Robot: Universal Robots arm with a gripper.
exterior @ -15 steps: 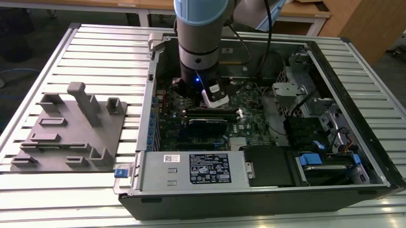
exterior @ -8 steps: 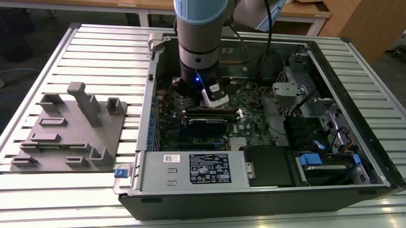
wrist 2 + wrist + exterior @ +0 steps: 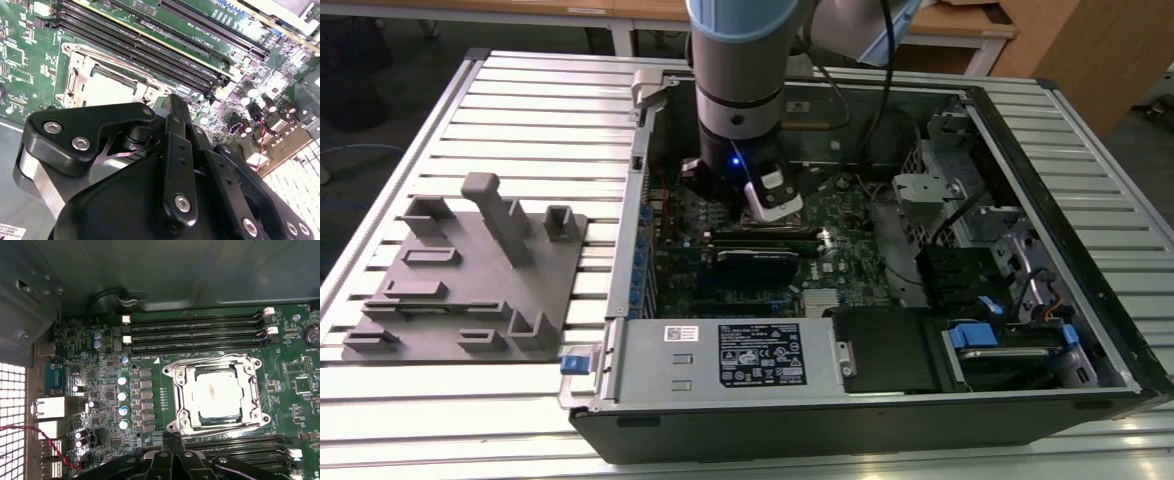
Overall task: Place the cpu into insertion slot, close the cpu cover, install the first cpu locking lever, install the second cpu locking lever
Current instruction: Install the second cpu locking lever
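Observation:
In the first wrist view the cpu (image 3: 220,392) lies flat in the insertion slot (image 3: 176,390), its silvery top showing through the square window of the cpu cover (image 3: 218,361). The cover lies down flat around the chip. The chip hides the slot's contact field. Thin metal levers run along the socket's sides; I cannot tell whether they are latched. My gripper (image 3: 170,438) hangs a little above the board just beside the socket, fingers together on nothing. The second wrist view shows the same gripper (image 3: 173,102) next to the cpu (image 3: 112,87). In the exterior view the arm (image 3: 736,90) reaches down into the open case.
Long black memory slots (image 3: 197,327) flank the socket on two sides. The case walls (image 3: 1067,170), a power supply (image 3: 734,355) and a drive cage (image 3: 987,300) ring the board. A grey fixture plate (image 3: 454,280) lies on the slatted table at the exterior view's left.

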